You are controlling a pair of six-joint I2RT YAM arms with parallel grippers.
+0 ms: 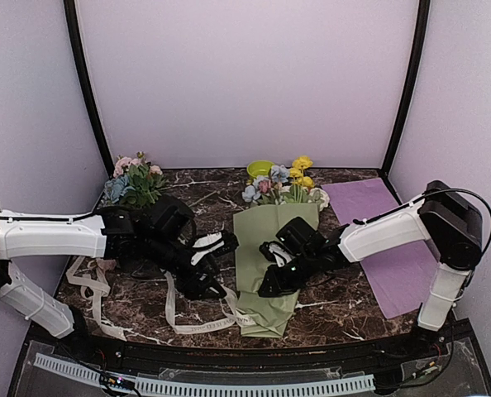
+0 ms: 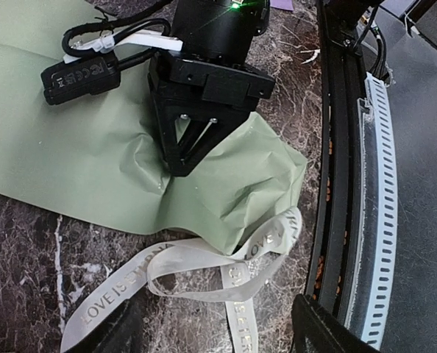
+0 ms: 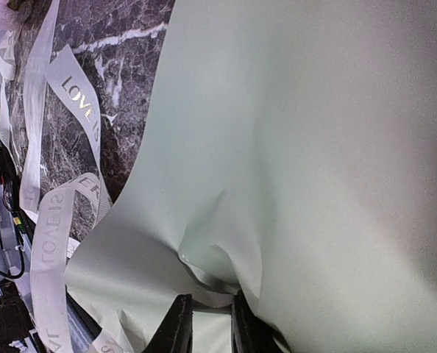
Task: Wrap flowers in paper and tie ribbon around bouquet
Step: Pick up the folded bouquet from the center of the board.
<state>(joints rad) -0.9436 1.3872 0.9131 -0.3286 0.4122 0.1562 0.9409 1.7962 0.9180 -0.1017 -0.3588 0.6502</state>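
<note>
The bouquet [image 1: 258, 240] lies in mid-table, a cone of sage-green paper [image 2: 64, 154] with the flowers [image 1: 283, 184] sticking out of its far, wide end. My right gripper [image 3: 210, 325] is shut on a pinched fold of the paper [image 3: 292, 147] near the narrow end; it also shows as the right gripper [image 2: 183, 158] in the left wrist view. The cream ribbon [image 2: 204, 265], printed with lettering, lies looped on the table under the cone's tip. My left gripper [image 2: 218, 318] hovers over that loop, open, holding nothing. From above, the left gripper [image 1: 215, 287] sits just left of the cone, with the ribbon [image 1: 188, 322] trailing leftward.
A loose leafy cluster of pink and blue blooms [image 1: 134, 182] lies at the far left. A flat purple sheet [image 1: 386, 240] covers the right side. A small green bowl [image 1: 260, 168] stands behind the flowers. A black rail with a white cable chain [image 2: 377, 220] borders the near edge.
</note>
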